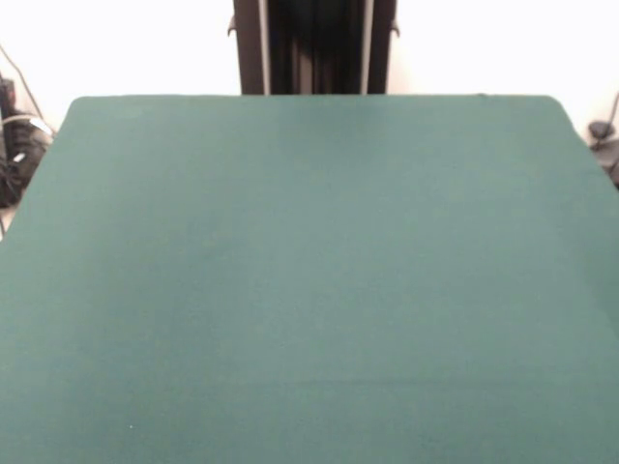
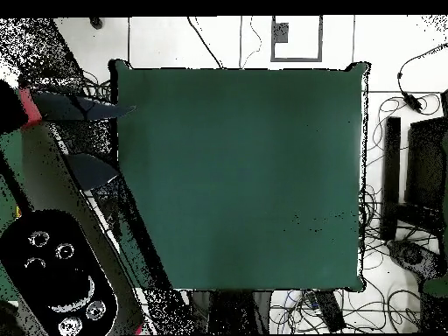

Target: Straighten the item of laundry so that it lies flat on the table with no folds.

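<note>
The robot's gripper is out of the front view; its two grey fingers and part of the red and black arm (image 2: pixel 52 105) show at the left edge of the overhead view, parked beside the table rather than over it, and the gripper is set almost closed, but whether it is holding anything cannot be told. The large rectangular table (image 1: pixel 309 290), topped in dark green, felt-like cloth with rounded corners, lies smooth, matte and bare from edge to edge in both views. The laundry to be straightened is nowhere to be seen on it. Judged from this, the task has either not begun or cannot be assessed: no garment is there to flatten. The black pedestal (image 1: pixel 314 46) stands at the table's far side, with cables (image 2: pixel 398 210) strewn on the floor alongside.
</note>
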`<state>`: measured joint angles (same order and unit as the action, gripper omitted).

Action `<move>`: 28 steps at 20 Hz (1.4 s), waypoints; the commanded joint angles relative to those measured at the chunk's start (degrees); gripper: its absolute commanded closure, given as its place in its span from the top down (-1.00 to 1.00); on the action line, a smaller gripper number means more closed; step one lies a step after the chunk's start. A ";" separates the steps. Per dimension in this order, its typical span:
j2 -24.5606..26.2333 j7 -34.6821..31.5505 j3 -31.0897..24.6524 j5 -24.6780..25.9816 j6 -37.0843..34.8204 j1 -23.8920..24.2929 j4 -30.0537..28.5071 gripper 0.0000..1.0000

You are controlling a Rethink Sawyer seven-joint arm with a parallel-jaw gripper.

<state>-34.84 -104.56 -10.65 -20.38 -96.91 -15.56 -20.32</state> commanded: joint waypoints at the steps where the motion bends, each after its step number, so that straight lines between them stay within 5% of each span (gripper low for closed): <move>1: 4.71 -11.07 -0.18 3.52 11.56 -1.13 -9.87 -1.00; 15: 2.81 -13.37 2.81 7.28 19.58 -0.06 -20.57 -1.00; 28: -6.22 -6.91 5.05 6.27 28.31 2.14 -40.94 -1.00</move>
<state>-33.20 -104.56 -6.50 -13.38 -74.37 -14.67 -43.91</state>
